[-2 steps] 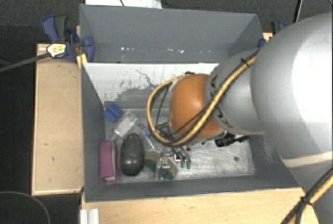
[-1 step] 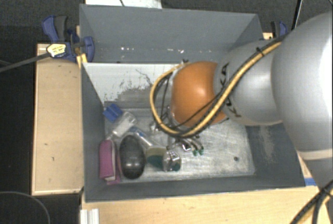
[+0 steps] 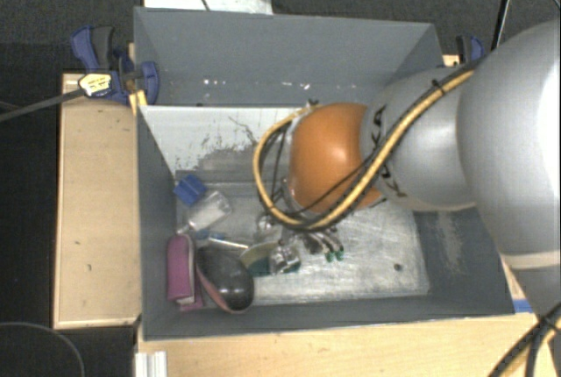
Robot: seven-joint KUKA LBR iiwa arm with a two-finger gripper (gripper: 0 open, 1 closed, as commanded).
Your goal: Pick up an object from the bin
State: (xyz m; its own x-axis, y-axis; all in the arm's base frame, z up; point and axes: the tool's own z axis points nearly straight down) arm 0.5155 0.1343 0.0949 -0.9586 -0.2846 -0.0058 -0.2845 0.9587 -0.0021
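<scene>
Down in the grey metal bin, the gripper sat low over the floor, a little left of the middle and toward the near wall. Most of it was hidden beneath the arm's orange cover, round which looped the yellow and black cables. Whether it was wide, narrow or holding anything could not be told.

What showed of its tip was a cluster of bright metal parts. These lay against or just above a small olive-tan piece on the bin floor; whether they touched it could not be made out. Immediately left of that piece lay a black rounded object, shaped rather like a computer mouse, with a reddish band curving along its left and near side. Against that band on the left was a purple oblong block, lying lengthwise beside the left wall.

Farther back along the same side were a clear plastic piece and, behind it, a small blue piece, the two close together. Just right of the gripper, a few small green bits lay on the scuffed floor. The silver arm came in from the right, covering the bin's right rear corner.
</scene>
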